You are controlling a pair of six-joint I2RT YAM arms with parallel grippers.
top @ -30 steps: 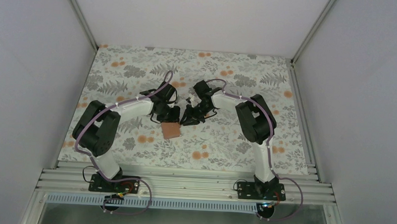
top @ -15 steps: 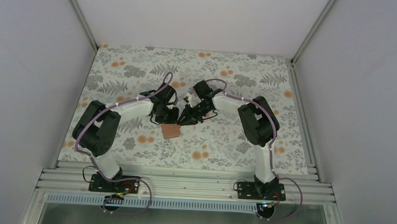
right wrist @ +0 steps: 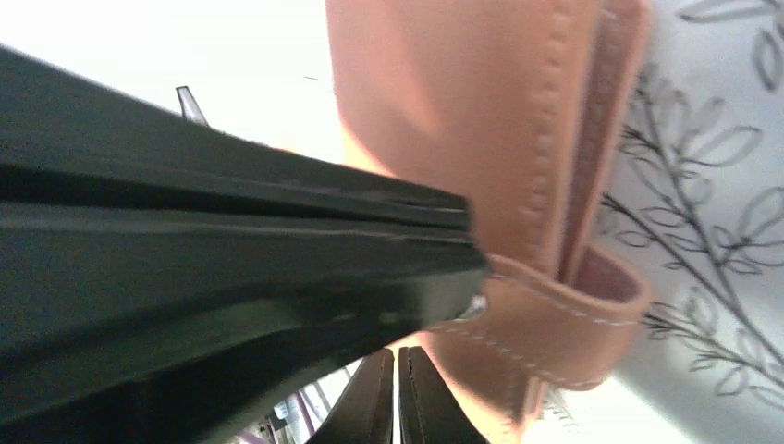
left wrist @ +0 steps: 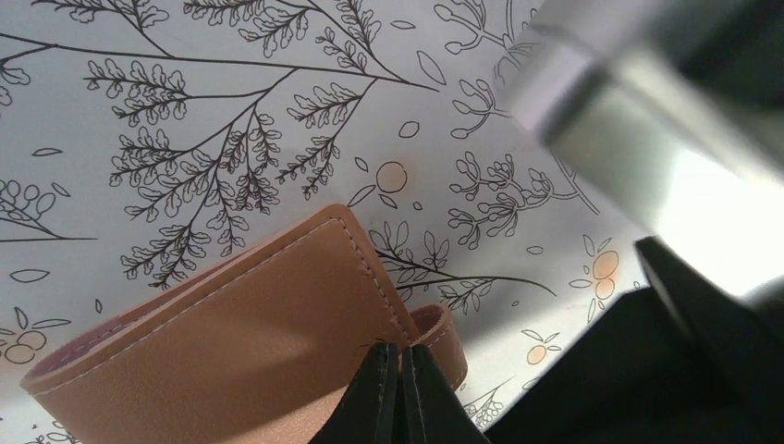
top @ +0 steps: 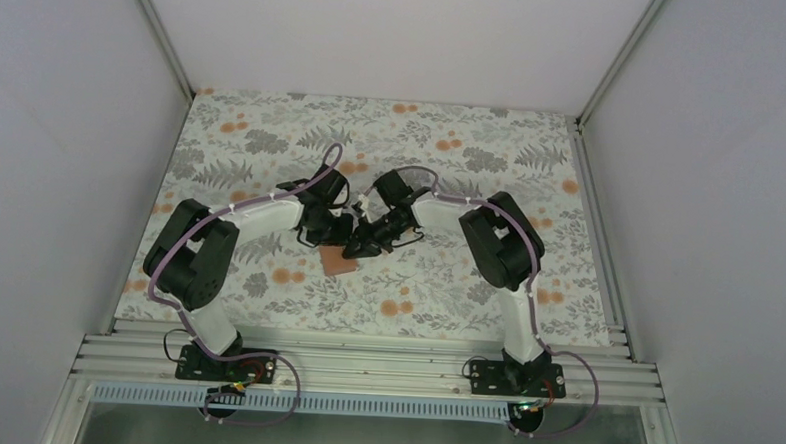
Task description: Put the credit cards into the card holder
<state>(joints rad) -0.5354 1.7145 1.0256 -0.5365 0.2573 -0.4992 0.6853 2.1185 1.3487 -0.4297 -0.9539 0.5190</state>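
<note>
The tan card holder lies on the floral cloth at the table's middle, partly under both grippers. My left gripper is shut on a corner edge of the card holder, beside its small strap loop. My right gripper is shut with nothing visible between its fingers, its tips right beside the card holder and the loop. From above, the left gripper and right gripper meet tip to tip over the holder's far edge. No credit cards show in any view.
Floral tablecloth covers the table, with white walls on three sides and an aluminium rail along the near edge. The right arm's dark body fills the lower right of the left wrist view, close to the left fingers.
The right gripper has moved left and toward me, onto the card holder's far edge, and its jaws have closed. The left arm and the holder have stayed put.
</note>
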